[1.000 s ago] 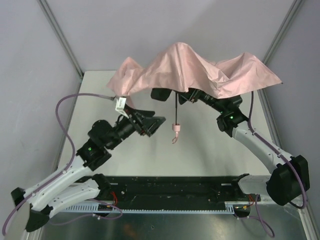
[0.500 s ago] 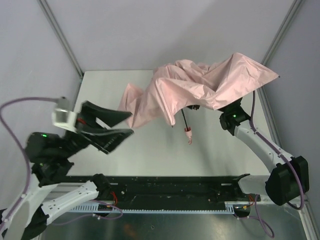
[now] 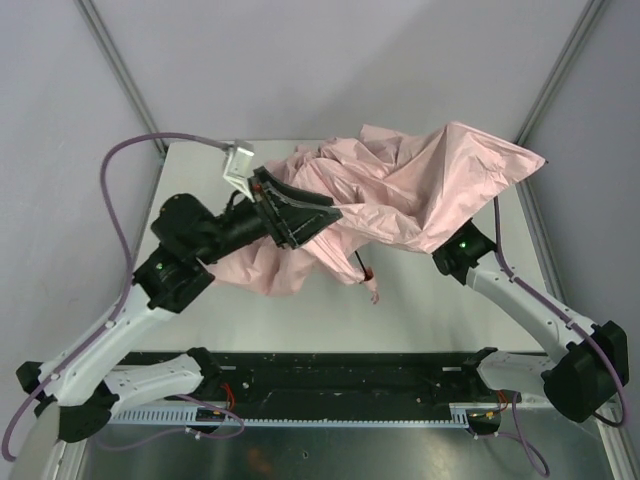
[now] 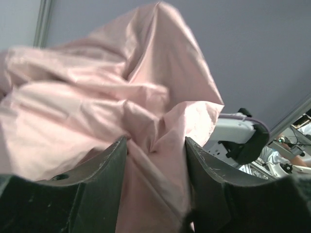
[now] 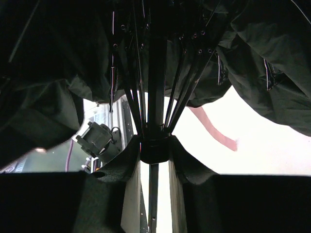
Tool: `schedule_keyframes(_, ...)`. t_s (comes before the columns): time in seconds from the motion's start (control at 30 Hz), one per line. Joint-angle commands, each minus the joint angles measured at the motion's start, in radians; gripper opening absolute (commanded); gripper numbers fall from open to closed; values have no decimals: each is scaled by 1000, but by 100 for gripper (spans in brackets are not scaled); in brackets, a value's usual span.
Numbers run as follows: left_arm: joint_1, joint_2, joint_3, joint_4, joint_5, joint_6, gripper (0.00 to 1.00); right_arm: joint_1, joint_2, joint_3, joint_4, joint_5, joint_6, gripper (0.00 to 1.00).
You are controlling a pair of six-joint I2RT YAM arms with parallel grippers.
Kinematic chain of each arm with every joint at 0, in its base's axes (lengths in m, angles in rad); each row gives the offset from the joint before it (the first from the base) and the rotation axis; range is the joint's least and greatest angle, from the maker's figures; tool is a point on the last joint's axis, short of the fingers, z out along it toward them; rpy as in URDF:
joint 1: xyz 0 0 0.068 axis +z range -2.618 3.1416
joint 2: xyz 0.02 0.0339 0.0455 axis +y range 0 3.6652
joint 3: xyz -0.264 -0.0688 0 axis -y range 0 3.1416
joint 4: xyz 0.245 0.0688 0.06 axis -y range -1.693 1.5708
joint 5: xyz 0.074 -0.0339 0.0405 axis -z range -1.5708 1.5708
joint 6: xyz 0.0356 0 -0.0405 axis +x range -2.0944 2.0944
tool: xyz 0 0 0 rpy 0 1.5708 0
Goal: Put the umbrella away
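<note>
Umbrella above table, left gripper at its left side, right gripper under canopy around shaft, handle hanging below.

Left arm: elbow raised at the left, forearm angled up and to the right.
Left gripper: fingers spread apart, cloth of the umbrella between them.
Right arm: stretched from its base up and leftward, wrist hidden.
Right gripper: fingers closed around the umbrella's shaft.
</note>
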Motion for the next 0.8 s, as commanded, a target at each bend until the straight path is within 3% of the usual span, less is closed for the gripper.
schedule_keyframes(0.0,13,5,-45,78,-44,-16,54,43,-58,-5,138,-38,-22,0)
schedule_keyframes(0.23,78,71,-23,70,-204,96,53,113,-101,-86,211,-132,-18,0)
schedule_keyframes(0.33,106,85,4,48,-192,137,56,129,-124,-134,255,-171,-11,0)
schedule_keyframes(0.53,124,-16,-46,24,38,111,83,108,-152,-189,257,-141,-45,0)
schedule_keyframes(0.63,126,-154,-107,-8,30,124,96,54,-138,-202,304,-179,-12,0)
schedule_keyframes(0.77,127,-298,-175,-69,-60,127,99,-2,-118,-205,401,-254,46,0)
